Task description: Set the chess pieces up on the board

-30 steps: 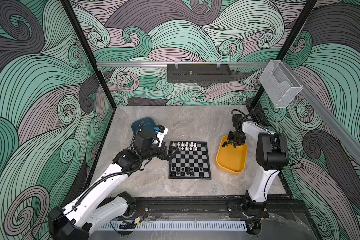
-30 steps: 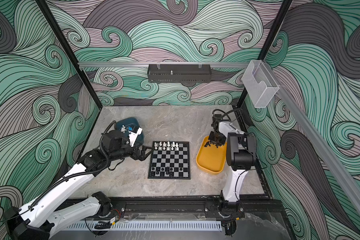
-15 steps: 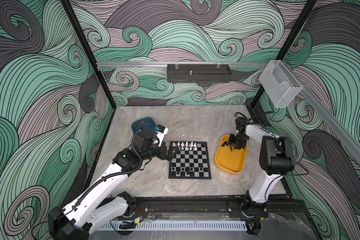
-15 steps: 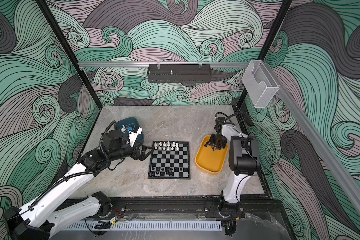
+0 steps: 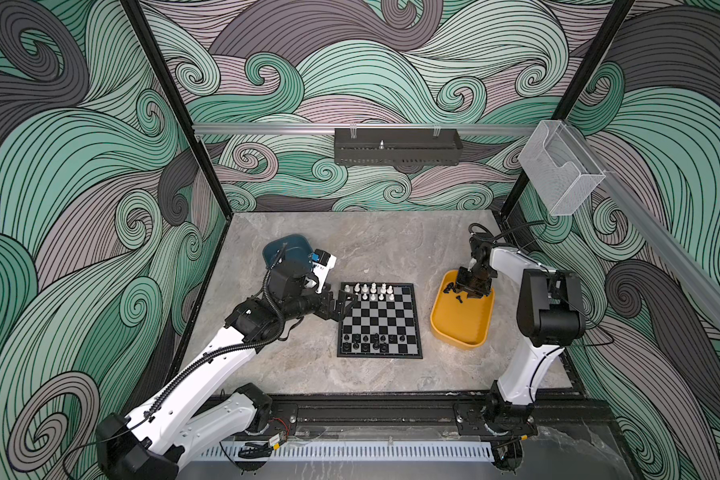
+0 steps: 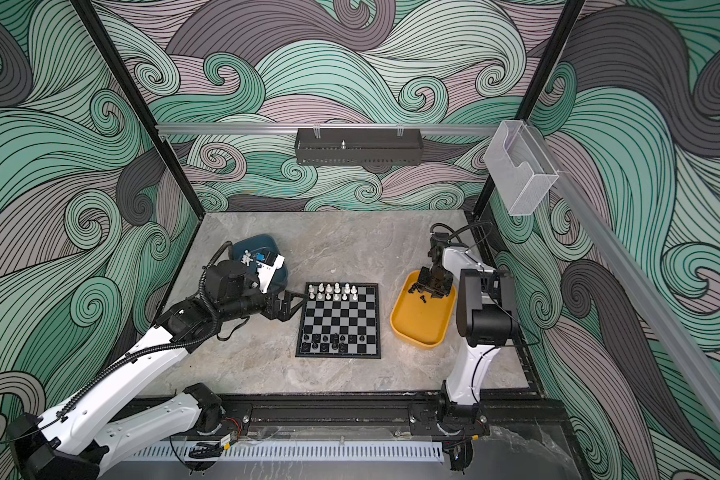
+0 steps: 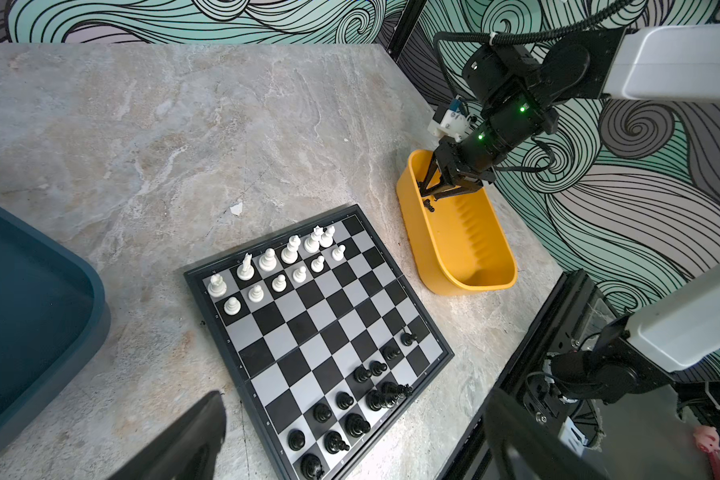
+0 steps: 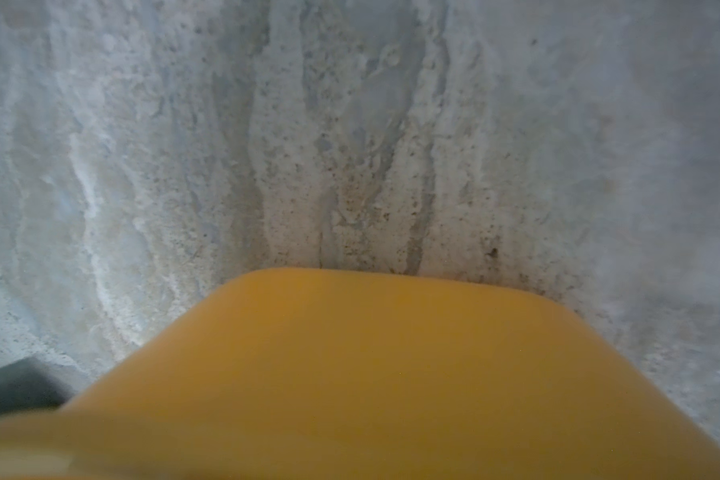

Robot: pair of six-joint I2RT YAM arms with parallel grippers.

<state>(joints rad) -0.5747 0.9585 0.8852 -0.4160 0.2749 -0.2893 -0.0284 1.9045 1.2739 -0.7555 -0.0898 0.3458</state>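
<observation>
Board [image 5: 379,320]: flat on surface [image 5: 391,245], mid-scene, between teal tray [image 5: 285,245] and yellow tray [image 5: 460,338], touching neither.

White chess pieces [image 5: 371,291]: upright, filling most of the two far rows of the board, taller ones behind and pawns in front.

Black chess pieces [image 5: 368,341]: in the two near rows, unevenly spaced, a few bunched close together in left wrist view.

Loose white pieces [image 6: 247,258]: inside teal tray, partly hidden by the left arm.

Loose black piece [image 7: 430,206]: lying on the yellow tray floor at the far end, just under the right claw tips.

Left claw [image 5: 348,306]: spread wide, nothing between the fingers, high at the board's far left corner, near the end white piece. Not touching the board edge.

Right claw [image 7: 432,192]: pointed down into the far end of the yellow tray, tips close to the floor. Only a narrow gap at the tips; cannot tell if anything gripped.

Right wrist view: only blurred yellow tray wall and surface.
</observation>
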